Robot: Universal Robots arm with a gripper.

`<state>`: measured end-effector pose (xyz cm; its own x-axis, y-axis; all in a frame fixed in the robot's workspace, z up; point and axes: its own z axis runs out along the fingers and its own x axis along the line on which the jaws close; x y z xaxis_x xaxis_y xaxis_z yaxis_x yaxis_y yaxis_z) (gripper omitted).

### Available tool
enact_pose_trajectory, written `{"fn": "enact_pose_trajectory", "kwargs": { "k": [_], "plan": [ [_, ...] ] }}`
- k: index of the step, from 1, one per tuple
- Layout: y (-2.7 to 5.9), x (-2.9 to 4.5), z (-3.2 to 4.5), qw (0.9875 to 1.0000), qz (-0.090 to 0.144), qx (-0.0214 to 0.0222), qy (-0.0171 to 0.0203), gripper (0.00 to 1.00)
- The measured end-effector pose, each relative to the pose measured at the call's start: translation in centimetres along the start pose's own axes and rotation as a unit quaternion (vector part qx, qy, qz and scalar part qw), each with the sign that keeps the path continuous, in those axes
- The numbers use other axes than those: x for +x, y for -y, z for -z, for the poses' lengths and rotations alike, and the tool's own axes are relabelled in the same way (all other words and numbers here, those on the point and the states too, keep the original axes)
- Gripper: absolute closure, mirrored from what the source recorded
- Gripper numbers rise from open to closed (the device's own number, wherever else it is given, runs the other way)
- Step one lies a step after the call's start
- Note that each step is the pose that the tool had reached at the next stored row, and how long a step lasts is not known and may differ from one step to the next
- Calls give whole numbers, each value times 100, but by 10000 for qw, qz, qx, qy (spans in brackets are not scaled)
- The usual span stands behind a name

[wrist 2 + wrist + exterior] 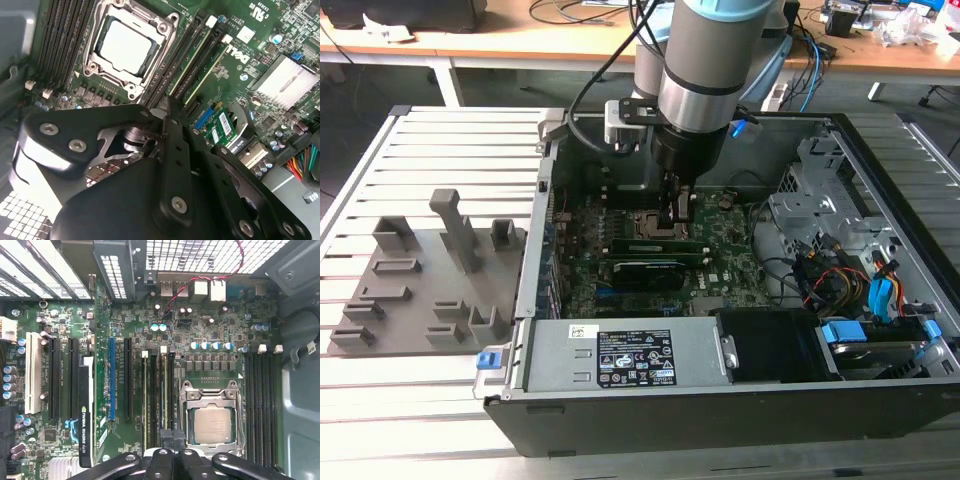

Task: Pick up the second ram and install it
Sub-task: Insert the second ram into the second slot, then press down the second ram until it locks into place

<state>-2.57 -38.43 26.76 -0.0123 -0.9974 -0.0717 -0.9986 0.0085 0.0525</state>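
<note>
The second ram (pixel 164 390) is a thin green stick standing in a slot right beside the CPU socket (pixel 212 422); it appears in the second wrist view too (pixel 192 65) and in the exterior view (pixel 655 243). Another green stick (pixel 145 395) sits two slots further from the socket. My gripper (pixel 172 436) is shut, its fingertips (pixel 169 107) pressed together over one end of the second ram, inside the open computer case (pixel 545 190). Whether the tips touch the stick I cannot tell. In the exterior view the gripper (pixel 675 222) hangs straight down over the motherboard (pixel 720 250).
A black graphics card (pixel 645 272) lies in a slot just beyond the sticks. The power supply (pixel 620 360) and a drive cage with coloured cables (pixel 860 290) crowd the case. A grey fixture plate (pixel 420 280) lies on the slatted table at the exterior view's left.
</note>
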Motion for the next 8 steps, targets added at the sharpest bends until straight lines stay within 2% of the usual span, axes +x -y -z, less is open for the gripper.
{"fn": "enact_pose_trajectory", "kwargs": {
  "k": [8],
  "plan": [
    [-3,1,-1,10000,-1,-1,-1,89]
  ]
}}
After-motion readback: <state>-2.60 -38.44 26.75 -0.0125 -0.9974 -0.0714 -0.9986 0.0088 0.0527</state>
